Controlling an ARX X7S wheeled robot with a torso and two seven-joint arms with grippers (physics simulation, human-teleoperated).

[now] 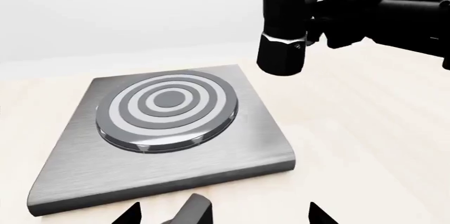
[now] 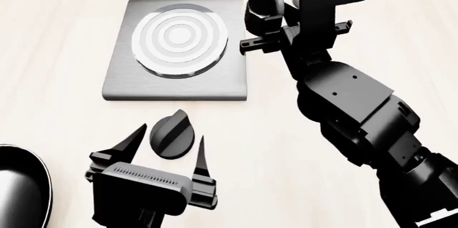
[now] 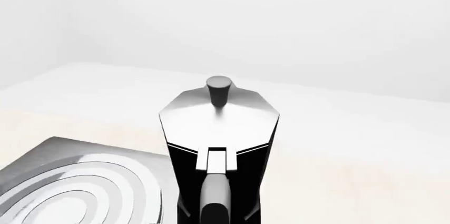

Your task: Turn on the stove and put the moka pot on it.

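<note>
**Currently: moka pot held aloft beside the stove's right edge**

Presently my right gripper [image 2: 275, 24] is pinching the moka pot [image 2: 266, 0] by its side handle. In the left wrist view the pot hangs clear of the table [image 1: 365, 129], upright, with its long axis vertical and no visible tilt. In the head view it sits just off the stove's [image 2: 179, 91] far right corner, not over the burner rings [image 2: 179, 37].

Finding 1: the burner lies to the pot's left, as I face it. My judgement is that the coming move is a short carry leftward over the rings, then a straight descent.

Finding 2: my right arm holds the load and is the nearer to the burner.

Finding 3: my left gripper [image 2: 166, 147] is spread wide, 2 fingers either side of the knob [image 2: 171, 135], near the stove's front edge and not closed on it. Whether the stove is switched on, I cannot tell.

Finding 4: a frying pan [image 2: 18, 185] lies at the table's near left, well apart from the work.
</note>
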